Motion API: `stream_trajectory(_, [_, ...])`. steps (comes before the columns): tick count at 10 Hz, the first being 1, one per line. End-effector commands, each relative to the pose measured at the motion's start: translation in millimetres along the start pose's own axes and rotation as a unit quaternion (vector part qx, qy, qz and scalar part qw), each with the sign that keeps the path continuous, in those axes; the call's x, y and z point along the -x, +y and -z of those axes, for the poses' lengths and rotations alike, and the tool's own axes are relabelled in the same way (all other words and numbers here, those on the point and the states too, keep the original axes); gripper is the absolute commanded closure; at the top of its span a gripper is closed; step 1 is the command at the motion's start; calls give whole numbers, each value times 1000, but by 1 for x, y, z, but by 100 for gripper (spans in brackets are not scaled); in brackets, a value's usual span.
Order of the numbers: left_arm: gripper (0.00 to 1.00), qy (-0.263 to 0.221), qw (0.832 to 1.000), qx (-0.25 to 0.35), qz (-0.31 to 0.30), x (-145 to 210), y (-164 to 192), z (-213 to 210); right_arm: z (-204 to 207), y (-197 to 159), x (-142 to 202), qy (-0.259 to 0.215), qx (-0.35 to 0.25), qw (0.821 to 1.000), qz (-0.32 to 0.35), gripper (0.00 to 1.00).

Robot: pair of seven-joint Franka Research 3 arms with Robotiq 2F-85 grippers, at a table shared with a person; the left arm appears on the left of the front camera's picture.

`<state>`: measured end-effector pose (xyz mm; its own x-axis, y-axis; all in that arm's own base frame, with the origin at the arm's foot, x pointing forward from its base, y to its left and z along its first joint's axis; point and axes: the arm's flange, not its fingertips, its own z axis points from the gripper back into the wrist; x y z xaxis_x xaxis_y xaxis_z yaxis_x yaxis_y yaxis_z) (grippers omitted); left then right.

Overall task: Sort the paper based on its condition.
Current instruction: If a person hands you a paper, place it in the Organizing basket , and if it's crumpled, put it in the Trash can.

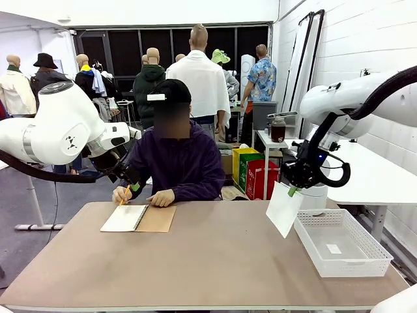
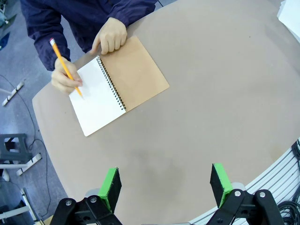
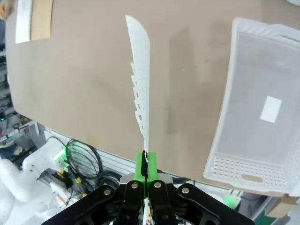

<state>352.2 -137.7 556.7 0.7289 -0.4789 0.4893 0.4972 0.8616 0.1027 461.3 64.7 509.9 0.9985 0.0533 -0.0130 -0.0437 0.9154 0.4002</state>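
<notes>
A white sheet of paper (image 1: 285, 208) hangs above the table's right side, beside the basket, with my right gripper (image 1: 293, 191) shut on its top edge. In the right wrist view the sheet of paper (image 3: 142, 79) stands edge-on with a torn, perforated edge, pinched between the closed green pads (image 3: 145, 169). My left gripper (image 2: 165, 183) hovers open and empty high over the table's left side; in the front view the left gripper (image 1: 132, 181) is up by the person's hands.
A white plastic basket (image 1: 341, 242) sits at the table's right edge, with a small white label on its floor. A person at the far side writes with a pencil (image 2: 65, 67) in an open spiral notebook (image 1: 138, 218) with a brown cover.
</notes>
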Motion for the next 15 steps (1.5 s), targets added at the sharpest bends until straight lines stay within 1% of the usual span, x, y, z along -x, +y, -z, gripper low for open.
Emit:
stream_trajectory(1, [0,-2,1000,5,-2,0,0,-1,-4,-31,20,-34,6,999,5,100])
stream_trajectory(4, [0,-2,1000,5,-2,0,0,-1,-13,-63,39,-73,2,997,16,100])
stream_trajectory(6, [0,-2,1000,5,-2,0,0,-1,-13,-88,40,-89,1,996,2,100])
stream_trajectory(8, [0,-2,1000,5,-2,0,0,-1,-15,-105,34,-81,0,997,-4,100])
stream_trajectory(10, [0,-2,1000,5,-2,0,0,-1,-15,-118,21,-58,5,998,-6,100])
stream_trajectory(13, [0,-2,1000,5,-2,0,0,-1,-12,-129,2,-45,2,999,-12,100])
stream_trajectory(15, [0,-2,1000,5,-2,0,0,-1,-3,-133,-3,-43,-2,999,-11,100])
